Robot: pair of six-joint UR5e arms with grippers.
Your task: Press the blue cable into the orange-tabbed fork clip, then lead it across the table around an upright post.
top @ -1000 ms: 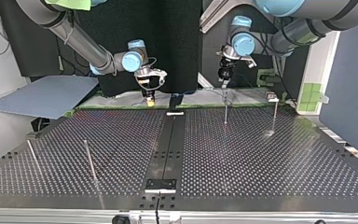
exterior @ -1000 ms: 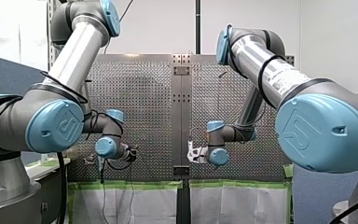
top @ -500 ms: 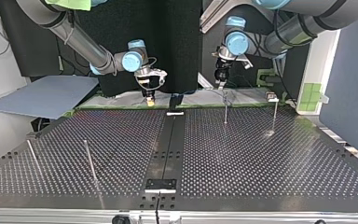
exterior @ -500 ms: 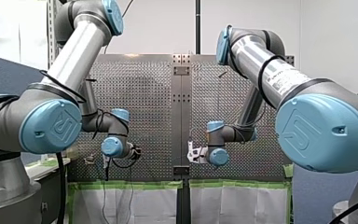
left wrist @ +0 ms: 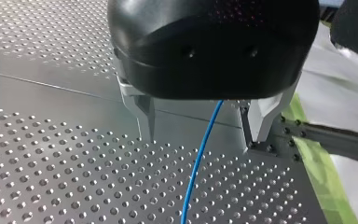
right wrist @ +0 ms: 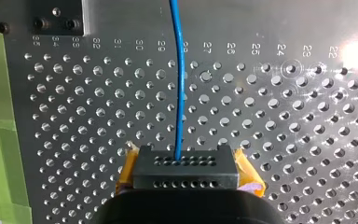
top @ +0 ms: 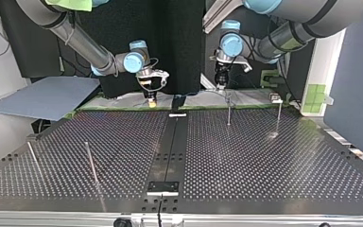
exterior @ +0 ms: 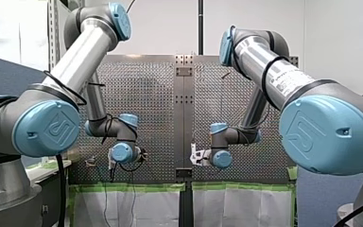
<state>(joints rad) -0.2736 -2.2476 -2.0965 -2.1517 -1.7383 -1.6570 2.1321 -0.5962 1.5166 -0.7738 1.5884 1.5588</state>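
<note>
A: Right gripper (right wrist: 185, 164) state?
B: Clamped on the cable (right wrist: 179, 84). Yellow pads (right wrist: 247, 175) show on either side of it. The cable runs straight out ahead of the gripper over the table (right wrist: 279, 116). Green tape (right wrist: 0, 140) lies off to one side.
A: Left gripper (left wrist: 200, 140)?
B: Spread. Metal fingers (left wrist: 147, 114) wide apart; the cable drops between them and touches neither.
A: Where are they over the table?
B: Top view: both hang at the far edge, on the arms' side. Right gripper just left of the centre strip (top: 170, 146). Left gripper right of the strip, near a post (top: 228, 109).
A: Cable in the wide views?
B: Too thin, can't tell its run there.
</note>
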